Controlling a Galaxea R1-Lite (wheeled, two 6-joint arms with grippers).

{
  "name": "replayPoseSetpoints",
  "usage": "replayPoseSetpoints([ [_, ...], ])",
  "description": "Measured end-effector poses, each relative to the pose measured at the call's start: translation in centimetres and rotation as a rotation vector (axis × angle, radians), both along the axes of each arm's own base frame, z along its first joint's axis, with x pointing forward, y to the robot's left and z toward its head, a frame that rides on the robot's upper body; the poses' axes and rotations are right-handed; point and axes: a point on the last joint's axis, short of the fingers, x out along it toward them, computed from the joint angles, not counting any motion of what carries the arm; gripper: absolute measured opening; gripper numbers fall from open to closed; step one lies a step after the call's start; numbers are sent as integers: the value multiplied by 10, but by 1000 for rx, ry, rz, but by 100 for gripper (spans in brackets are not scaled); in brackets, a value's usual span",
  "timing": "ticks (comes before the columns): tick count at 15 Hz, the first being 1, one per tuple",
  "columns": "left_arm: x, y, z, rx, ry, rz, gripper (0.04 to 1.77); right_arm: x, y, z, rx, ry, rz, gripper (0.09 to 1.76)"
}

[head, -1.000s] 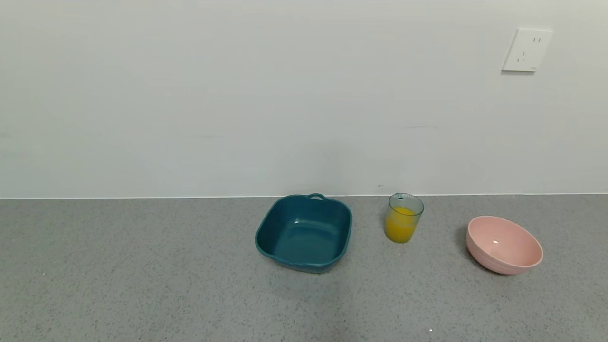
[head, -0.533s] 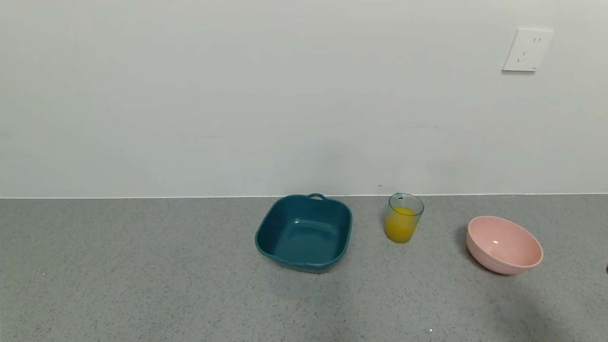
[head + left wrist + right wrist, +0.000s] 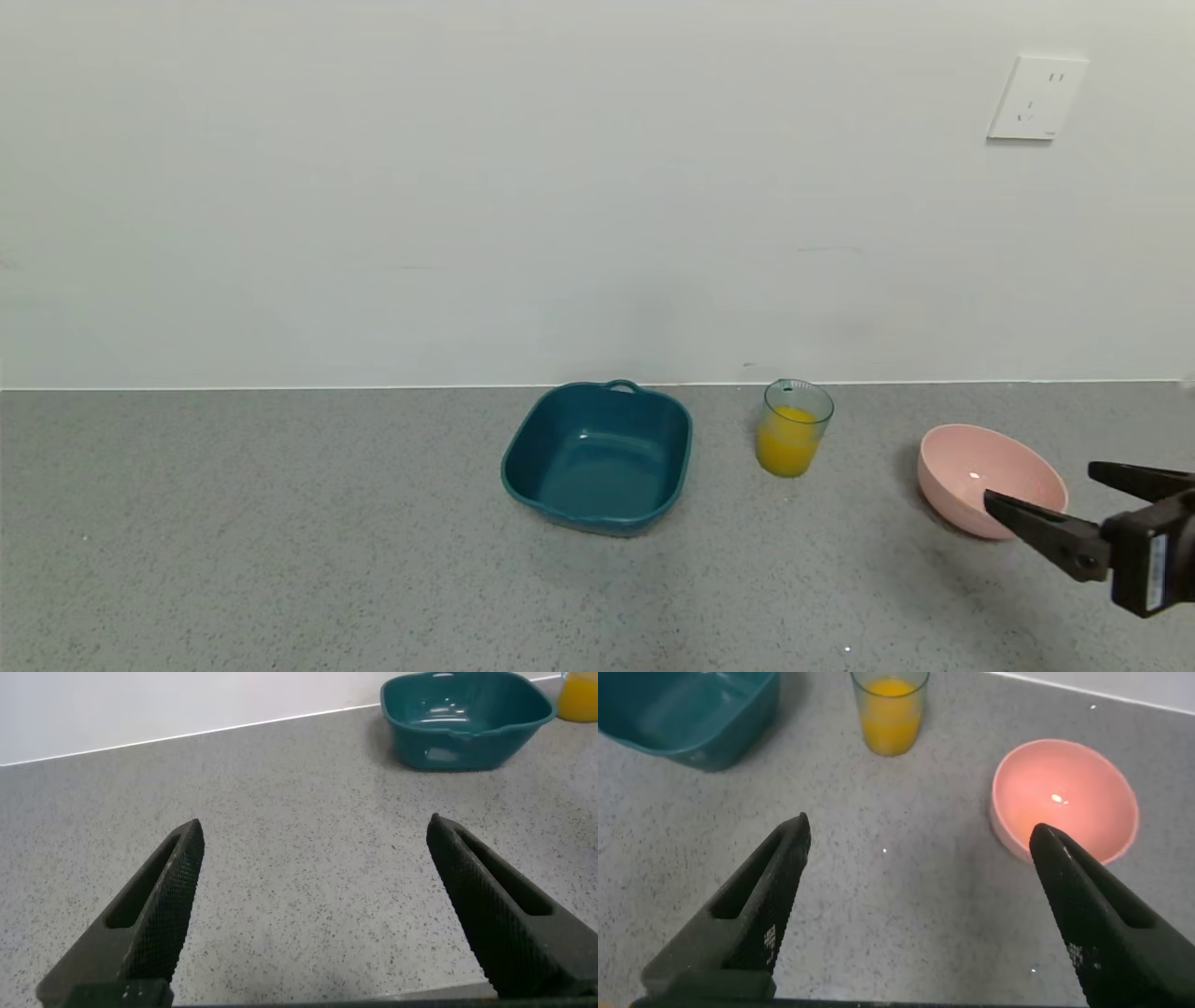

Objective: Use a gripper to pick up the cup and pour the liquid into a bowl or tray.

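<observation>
The cup [image 3: 794, 427] stands upright near the back wall, about half full of orange liquid [image 3: 787, 450]. To its right sits the pale pink bowl [image 3: 976, 467], with nothing in it. My right gripper [image 3: 1041, 483] reaches in from the right edge, open and holding nothing, its fingers in front of the bowl's near right side and pointing left. In the right wrist view the gripper [image 3: 920, 826] is over bare counter, with the cup [image 3: 890, 709] and bowl [image 3: 1064, 798] beyond its tips. My left gripper [image 3: 315, 823] is open over bare counter, far left of everything.
A square dark teal tray [image 3: 597, 457] with a small handle sits left of the cup, nothing in it. The wall runs close behind all three, with an outlet [image 3: 1036, 98] high at the right. Grey speckled counter [image 3: 280, 541] stretches to the left and front.
My right gripper has come into the head view from the right edge and now sits in front of the pink bowl. Cup, bowl and tray have not moved.
</observation>
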Motion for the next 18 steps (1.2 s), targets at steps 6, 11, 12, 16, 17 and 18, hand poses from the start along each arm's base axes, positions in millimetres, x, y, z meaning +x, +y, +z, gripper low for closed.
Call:
replayPoseSetpoints([
  [6, 0, 0, 0, 0, 0, 0, 172, 50, 39, -38, -1, 45, -19, 171],
  [11, 0, 0, 0, 0, 0, 0, 172, 88, 60, -82, 1, 76, -49, 171],
  [12, 0, 0, 0, 0, 0, 0, 172, 96, 63, -91, -2, 77, -56, 171],
  [16, 0, 0, 0, 0, 0, 0, 172, 125, 76, -128, -4, 47, -87, 171],
  [17, 0, 0, 0, 0, 0, 0, 172, 131, 78, -136, -6, 49, -90, 171],
  [18, 0, 0, 0, 0, 0, 0, 172, 138, 80, -142, -9, 54, -96, 171],
])
